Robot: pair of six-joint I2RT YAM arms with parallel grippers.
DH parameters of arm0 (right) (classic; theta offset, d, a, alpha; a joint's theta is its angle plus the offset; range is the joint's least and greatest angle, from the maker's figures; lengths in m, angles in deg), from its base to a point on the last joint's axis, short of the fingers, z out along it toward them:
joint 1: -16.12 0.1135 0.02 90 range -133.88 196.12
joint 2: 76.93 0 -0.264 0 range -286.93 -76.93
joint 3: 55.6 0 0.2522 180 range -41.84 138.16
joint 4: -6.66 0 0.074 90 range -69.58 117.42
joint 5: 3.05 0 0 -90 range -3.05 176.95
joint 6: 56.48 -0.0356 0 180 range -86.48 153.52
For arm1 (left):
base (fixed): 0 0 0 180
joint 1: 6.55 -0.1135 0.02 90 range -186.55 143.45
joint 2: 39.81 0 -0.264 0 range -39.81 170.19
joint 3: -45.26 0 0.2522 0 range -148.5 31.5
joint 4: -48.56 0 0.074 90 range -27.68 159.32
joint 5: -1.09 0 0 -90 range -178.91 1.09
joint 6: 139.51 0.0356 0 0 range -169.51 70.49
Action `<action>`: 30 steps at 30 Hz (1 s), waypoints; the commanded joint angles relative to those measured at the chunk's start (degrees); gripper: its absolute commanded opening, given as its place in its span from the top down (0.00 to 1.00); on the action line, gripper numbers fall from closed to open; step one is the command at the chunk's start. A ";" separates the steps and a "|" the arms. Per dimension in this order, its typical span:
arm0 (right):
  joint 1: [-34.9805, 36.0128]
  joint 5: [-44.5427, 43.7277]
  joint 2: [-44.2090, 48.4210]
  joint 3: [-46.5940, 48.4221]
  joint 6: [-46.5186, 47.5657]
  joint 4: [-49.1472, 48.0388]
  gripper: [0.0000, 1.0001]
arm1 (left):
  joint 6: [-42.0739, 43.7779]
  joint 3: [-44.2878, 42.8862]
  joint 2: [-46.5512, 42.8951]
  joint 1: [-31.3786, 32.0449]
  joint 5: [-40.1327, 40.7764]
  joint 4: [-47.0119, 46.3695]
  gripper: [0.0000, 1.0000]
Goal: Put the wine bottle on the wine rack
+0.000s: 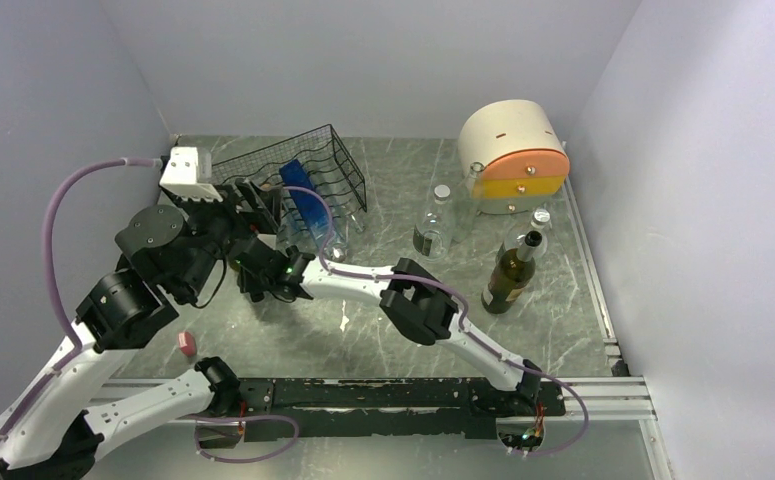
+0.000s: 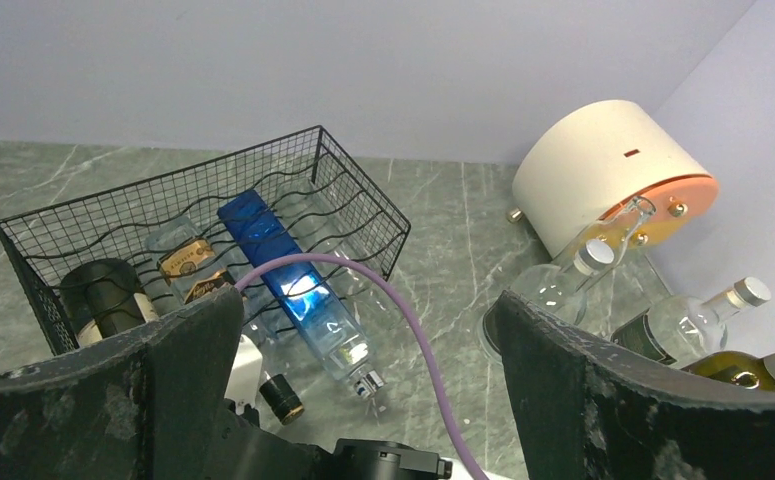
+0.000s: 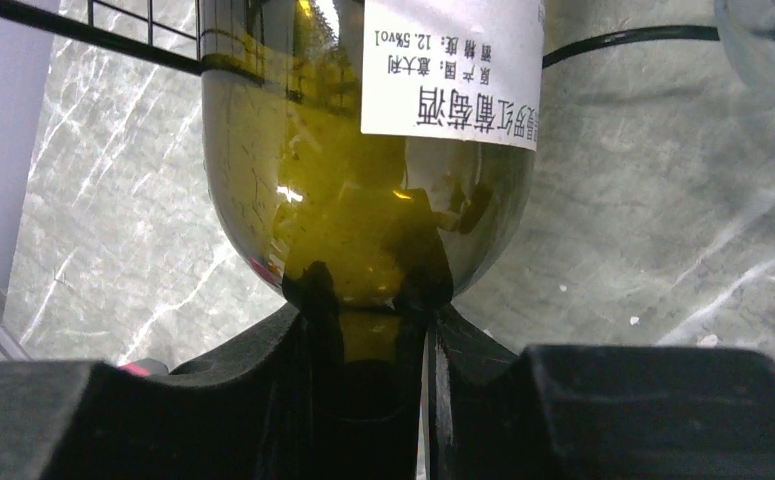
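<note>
On the grey marbled table [image 1: 563,330], the black wine rack [image 1: 263,158] sits at the far left. The cream-and-orange drum box [image 1: 513,150] stands well apart at the far right. The olive-green wine bottle [image 3: 363,200] lies at the rack's front wires, though whether it rests in a cradle cannot be told. Its neck is clamped in the right gripper [image 3: 368,345]. The left gripper [image 2: 368,305] hovers near the rack, jaws spread wide and holding nothing. A blue bottle [image 2: 283,270] lies in a middle cradle.
</note>
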 commanded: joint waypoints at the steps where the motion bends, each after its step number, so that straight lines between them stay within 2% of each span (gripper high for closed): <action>1: -0.60 -1.71 0.70 4.94 3.18 -7.78 0.66 | 0.07 -1.90 -0.50 0.13 -1.22 -0.29 0.01; 12: -1.26 -2.21 -1.43 5.13 6.26 -9.68 0.54 | -0.37 -2.95 1.30 0.12 -1.59 1.28 0.01; 16: -1.48 -3.55 -2.38 5.43 6.50 -10.72 0.54 | -0.41 -3.46 1.87 0.16 -1.87 1.71 0.01; 21: -1.83 -5.22 -2.18 2.70 7.27 -14.42 0.63 | -0.57 -3.31 2.08 0.21 -2.22 1.94 0.01; 25: -1.92 -6.37 -2.60 1.01 9.09 -17.45 0.65 | -0.78 -3.40 2.28 0.10 -2.56 2.24 0.01; 30: -1.89 -6.96 -3.38 0.98 9.49 -18.88 0.65 | -0.78 -3.65 2.61 0.11 -2.55 2.58 0.01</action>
